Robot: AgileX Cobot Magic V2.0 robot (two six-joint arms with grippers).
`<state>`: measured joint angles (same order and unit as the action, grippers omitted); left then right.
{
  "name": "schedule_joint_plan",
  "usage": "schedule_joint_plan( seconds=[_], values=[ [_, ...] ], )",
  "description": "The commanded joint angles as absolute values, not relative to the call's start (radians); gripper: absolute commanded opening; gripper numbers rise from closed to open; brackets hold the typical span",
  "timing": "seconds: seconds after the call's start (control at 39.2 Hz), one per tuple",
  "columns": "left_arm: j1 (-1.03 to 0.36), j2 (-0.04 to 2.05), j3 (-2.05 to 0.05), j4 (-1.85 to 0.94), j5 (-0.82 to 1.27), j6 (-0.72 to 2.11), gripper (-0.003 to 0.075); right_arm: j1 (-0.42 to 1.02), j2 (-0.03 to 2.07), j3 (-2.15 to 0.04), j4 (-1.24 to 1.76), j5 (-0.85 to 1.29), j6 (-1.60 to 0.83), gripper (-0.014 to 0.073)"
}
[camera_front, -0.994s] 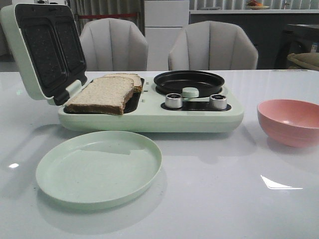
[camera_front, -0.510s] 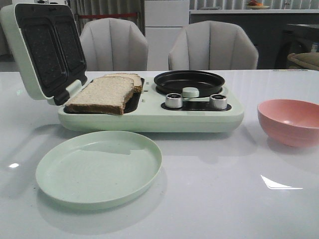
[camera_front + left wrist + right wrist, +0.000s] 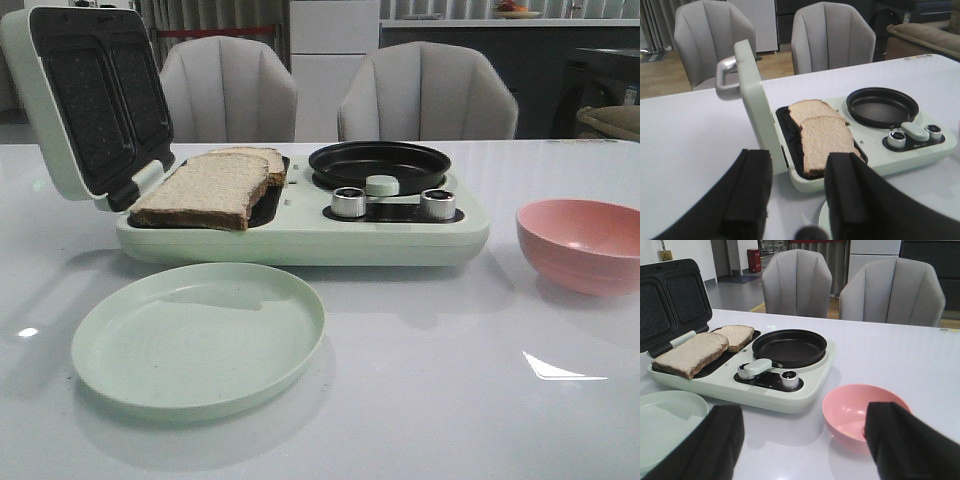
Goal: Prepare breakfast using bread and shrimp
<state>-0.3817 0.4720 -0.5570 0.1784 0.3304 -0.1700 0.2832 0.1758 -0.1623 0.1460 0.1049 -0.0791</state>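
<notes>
Two slices of bread lie overlapping in the open sandwich maker's left tray, the nearer slice (image 3: 200, 190) (image 3: 825, 142) (image 3: 692, 354) resting partly on the farther slice (image 3: 255, 160) (image 3: 810, 109) (image 3: 735, 335). The shrimp does not show clearly in any view. My left gripper (image 3: 797, 200) is open and empty, held short of the maker's bread end. Just as empty, my right gripper (image 3: 800, 445) is open wide over the table in front of the maker and the pink bowl (image 3: 855, 410), and one finger hides part of the bowl's inside. Neither gripper shows in the front view.
The pale green breakfast maker (image 3: 300, 235) has its lid (image 3: 85, 100) raised at the left, a round black pan (image 3: 380, 160) at the right and two metal knobs (image 3: 348, 203). A green plate (image 3: 200, 340) lies before it. The pink bowl (image 3: 580, 245) stands at the right. Two grey chairs stand behind.
</notes>
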Motion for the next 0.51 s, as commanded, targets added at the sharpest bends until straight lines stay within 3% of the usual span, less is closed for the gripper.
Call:
schedule_joint_plan(
  seconds=[0.0, 0.15, 0.48],
  values=[
    [-0.378, 0.572, -0.63, 0.196, 0.178, -0.18, 0.0323, 0.279, 0.186, -0.189, 0.143, 0.016, -0.083, 0.0601],
    [-0.331, 0.725, -0.727, 0.196, 0.171, -0.181, 0.0322, 0.279, 0.186, -0.189, 0.143, 0.016, -0.083, 0.0601],
    [-0.061, 1.04, -0.992, -0.014, 0.223, -0.209, 0.0322, 0.279, 0.186, -0.189, 0.143, 0.016, -0.083, 0.0601]
  ],
)
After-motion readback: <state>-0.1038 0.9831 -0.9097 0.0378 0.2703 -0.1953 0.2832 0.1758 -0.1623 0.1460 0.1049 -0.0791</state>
